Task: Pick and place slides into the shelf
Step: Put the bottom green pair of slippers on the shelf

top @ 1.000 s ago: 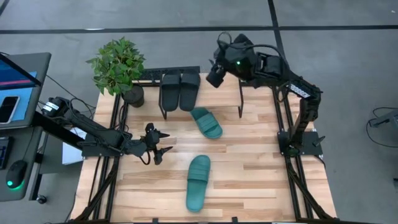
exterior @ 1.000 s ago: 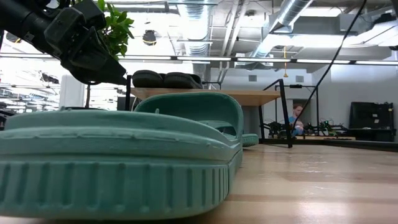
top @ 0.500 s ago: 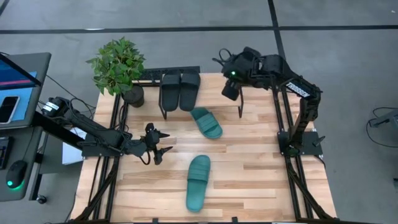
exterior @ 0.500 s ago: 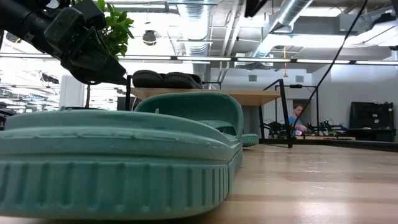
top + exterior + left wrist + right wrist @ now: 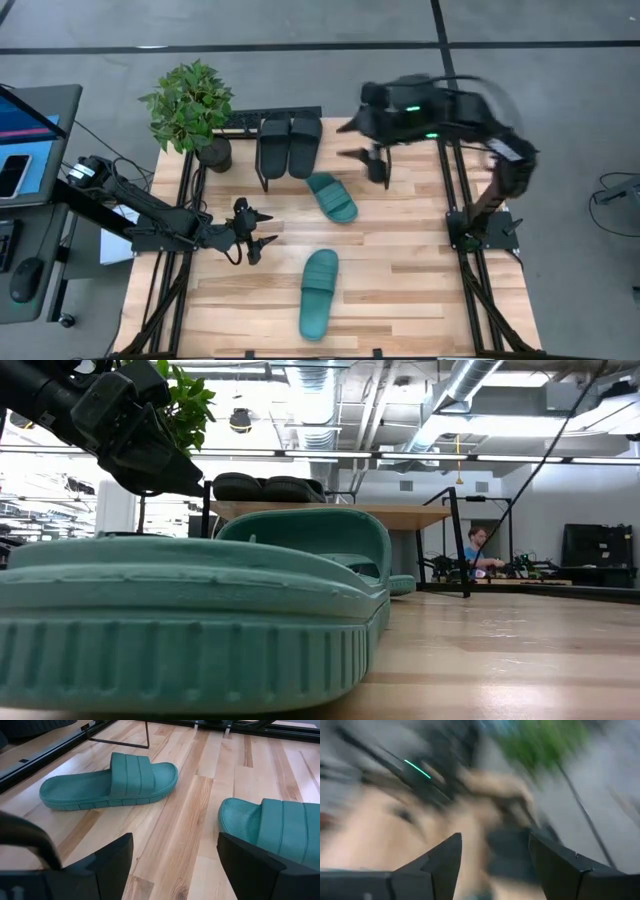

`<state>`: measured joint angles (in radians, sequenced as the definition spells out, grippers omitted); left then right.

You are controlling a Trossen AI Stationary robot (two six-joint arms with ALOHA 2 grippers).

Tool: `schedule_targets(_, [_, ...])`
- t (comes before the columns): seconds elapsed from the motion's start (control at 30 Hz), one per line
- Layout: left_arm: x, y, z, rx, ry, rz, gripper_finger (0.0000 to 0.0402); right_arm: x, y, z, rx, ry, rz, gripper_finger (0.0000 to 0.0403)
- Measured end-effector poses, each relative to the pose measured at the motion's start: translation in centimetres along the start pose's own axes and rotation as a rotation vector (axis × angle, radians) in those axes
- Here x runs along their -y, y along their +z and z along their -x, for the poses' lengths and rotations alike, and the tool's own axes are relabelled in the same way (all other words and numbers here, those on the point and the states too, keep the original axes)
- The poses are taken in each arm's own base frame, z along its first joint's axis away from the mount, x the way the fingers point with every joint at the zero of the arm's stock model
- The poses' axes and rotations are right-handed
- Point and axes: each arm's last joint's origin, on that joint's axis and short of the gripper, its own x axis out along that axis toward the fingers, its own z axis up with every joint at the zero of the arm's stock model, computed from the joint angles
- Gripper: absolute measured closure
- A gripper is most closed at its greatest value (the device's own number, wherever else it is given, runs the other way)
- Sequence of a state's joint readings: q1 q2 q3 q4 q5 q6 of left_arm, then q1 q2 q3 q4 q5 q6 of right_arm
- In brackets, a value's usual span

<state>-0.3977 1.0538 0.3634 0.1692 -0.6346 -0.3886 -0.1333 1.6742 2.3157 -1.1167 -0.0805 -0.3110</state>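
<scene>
Two black slides (image 5: pixel 289 146) lie side by side on the left part of the shelf (image 5: pixel 335 140); in the low view the black slides (image 5: pixel 265 488) rest on the shelf's top (image 5: pixel 400 516). One teal slide (image 5: pixel 332 196) lies on the table just in front of the shelf. The other teal slide (image 5: pixel 320 292) lies nearer the near edge and fills the low view (image 5: pixel 190 610). My left gripper (image 5: pixel 256 233) hovers open, left of both teal slides (image 5: pixel 110 782) (image 5: pixel 280 835). My right gripper (image 5: pixel 366 163) is open above the shelf's right part, blurred by motion.
A potted plant (image 5: pixel 190 105) stands at the table's far left corner, beside the shelf. A desk with a screen and phone (image 5: pixel 25 140) sits left of the table. Black frame rails (image 5: pixel 470 290) run along both table sides. A person (image 5: pixel 478 550) sits far back in the room.
My right gripper has swung from above the shelf's far edge toward the table's near edge, arriving over the shelf's right part, still moving fast. The left arm and all the slides have stayed where they were.
</scene>
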Motion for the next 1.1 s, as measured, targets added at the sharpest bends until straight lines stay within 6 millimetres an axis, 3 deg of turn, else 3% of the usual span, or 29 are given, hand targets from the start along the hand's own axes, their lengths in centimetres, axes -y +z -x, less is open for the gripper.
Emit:
schedule_targets(0.13, [0.0, 0.0, 0.0, -0.002, 0.001, -0.001, 0.0127, -1.1, 0.7, 2.9, 0.188, 0.142, 0.064, 0.0180])
schedule_targets(0.3, [0.0, 0.0, 0.0, -0.001, 0.001, -0.001, 0.0127, -2.3, -1.5, 3.2, 0.218, 0.152, 0.034, 0.0182])
schedule_targets(0.47, [0.0, 0.0, 0.0, -0.002, 0.001, -0.001, 0.0127, -3.0, -6.8, 2.7, 0.300, 0.088, 0.011, 0.0181])
schedule_targets(0.8, [0.0, 0.0, 0.0, -0.002, 0.001, -0.001, 0.0127, -5.6, -18.2, 4.2, 0.429, 0.020, -0.129, 0.0183])
schedule_targets(1.1, [0.0, 0.0, 0.0, -0.001, 0.001, -0.001, 0.0127, -7.7, -24.9, 2.1, 0.411, 0.038, -0.179, 0.0185])
